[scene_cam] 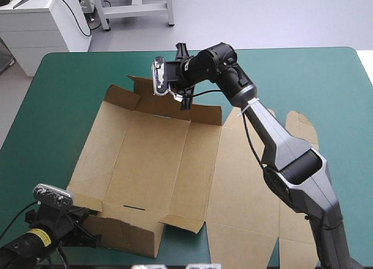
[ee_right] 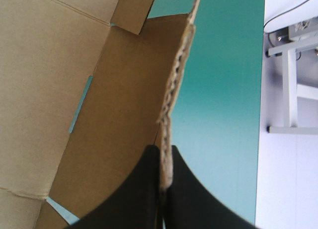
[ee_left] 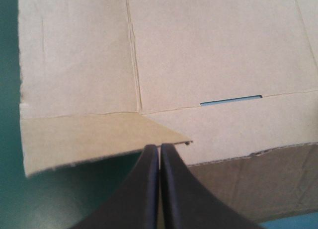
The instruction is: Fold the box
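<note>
The brown box [scene_cam: 151, 158] lies open in the middle of the teal-green table, its far and near walls raised. My right gripper [scene_cam: 185, 102] is at the far wall's top edge. In the right wrist view that gripper [ee_right: 163, 152] is shut on the wall [ee_right: 174, 85], which runs edge-on between the fingers. My left gripper [scene_cam: 93, 237] is at the left end of the near wall. In the left wrist view it [ee_left: 160, 148] is all but shut at the wall's top edge, where a corner flap [ee_left: 99, 139] sticks outward, away from the box floor [ee_left: 218, 50].
The lid panel [scene_cam: 245, 193] lies flat on the right, under the right arm, with cut tabs [scene_cam: 300, 126] toward the table's right side. Bare teal-green cover [scene_cam: 76, 82] lies left of and beyond the box. A narrow slot [ee_left: 231, 100] shows in the fold by the near wall.
</note>
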